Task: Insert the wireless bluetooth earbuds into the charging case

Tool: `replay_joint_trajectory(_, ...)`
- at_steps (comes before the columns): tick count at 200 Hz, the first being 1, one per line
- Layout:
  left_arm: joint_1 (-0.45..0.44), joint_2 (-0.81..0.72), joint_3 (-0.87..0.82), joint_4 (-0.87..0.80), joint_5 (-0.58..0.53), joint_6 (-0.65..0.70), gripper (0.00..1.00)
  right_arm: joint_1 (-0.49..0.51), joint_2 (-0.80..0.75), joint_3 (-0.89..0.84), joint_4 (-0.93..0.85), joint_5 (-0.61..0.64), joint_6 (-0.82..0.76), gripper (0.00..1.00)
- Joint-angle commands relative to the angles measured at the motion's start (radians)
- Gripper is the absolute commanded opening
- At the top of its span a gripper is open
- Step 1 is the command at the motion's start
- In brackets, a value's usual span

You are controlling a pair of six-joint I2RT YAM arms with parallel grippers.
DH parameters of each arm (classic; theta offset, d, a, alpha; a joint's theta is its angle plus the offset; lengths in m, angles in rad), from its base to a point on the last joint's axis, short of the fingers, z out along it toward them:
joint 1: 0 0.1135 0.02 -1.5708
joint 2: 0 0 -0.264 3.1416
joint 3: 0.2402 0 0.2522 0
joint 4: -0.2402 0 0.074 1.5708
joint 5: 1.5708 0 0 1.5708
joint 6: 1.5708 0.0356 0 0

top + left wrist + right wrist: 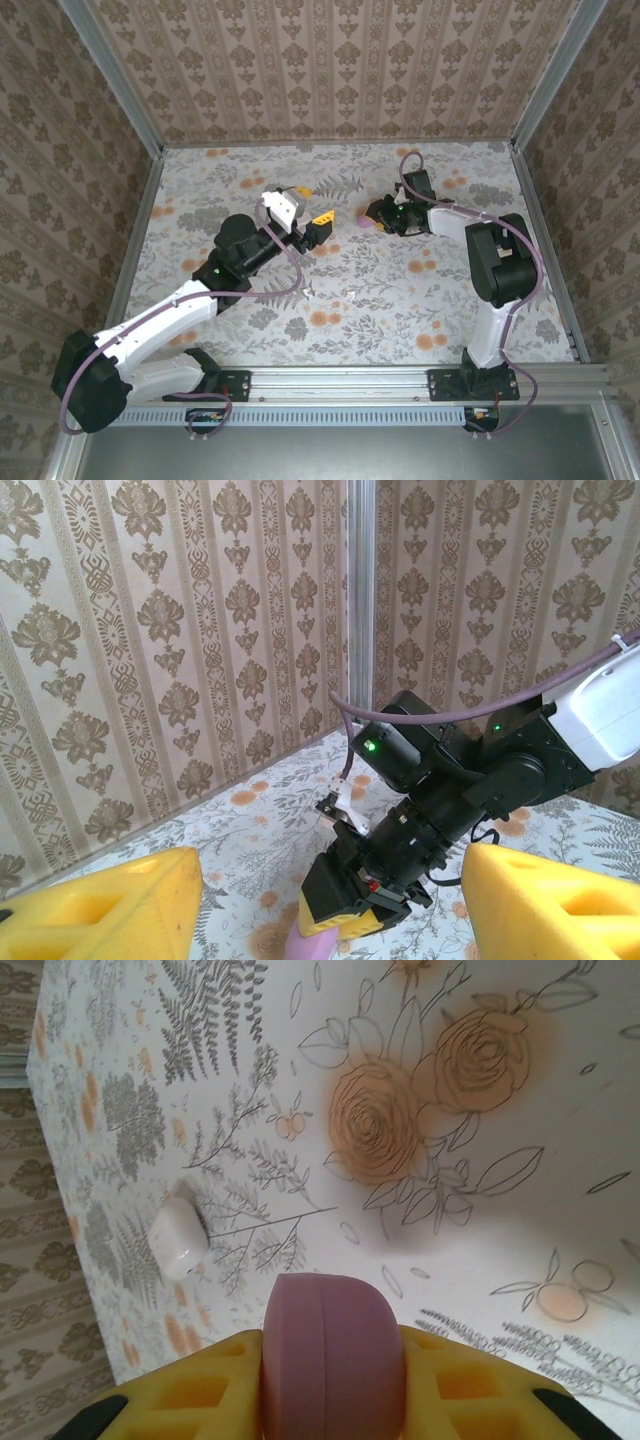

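Right gripper [370, 217] pinches pink case [335, 1345] over worktop [360, 320], right of centre — left gripper [310, 204] spread, just left of centre.

Worktop [350, 300] covered with pale floral cloth: grey ferns, orange blossoms. Enclosed on three sides by walls [330, 70] papered in beige damask stripes. Aluminium posts [112, 78] set at both back corners. Slotted aluminium rail [340, 380] run along near edge, grey panel [350, 455] below. Scene lit evenly by soft, diffuse light; shadows faint.
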Motion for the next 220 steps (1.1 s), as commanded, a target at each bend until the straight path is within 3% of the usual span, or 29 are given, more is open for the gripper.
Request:
replay_joint_trajectory(1, 0.006, -0.011, -0.001, -0.003, -0.01, 0.018, 0.7, 0.003, 0.037, 0.028, -0.038, 0.048, -0.046, 0.32)
replay_joint_trajectory(101, 0.006, 0.013, 0.01, 0.006, 0.005, 0.008, 0.7, 0.009, 0.012, -0.034, -0.113, 0.113, -0.105, 0.4)
replay_joint_trajectory(148, 0.006, 0.014, 0.007, 0.015, 0.005, 0.005, 0.7, 0.002, -0.006, -0.059, -0.126, 0.109, -0.114, 0.36)
replay_joint_trajectory(220, 0.008, -0.001, -0.007, 0.011, -0.008, 0.011, 0.7, 0.001, -0.101, -0.081, -0.217, 0.178, -0.104, 0.49)
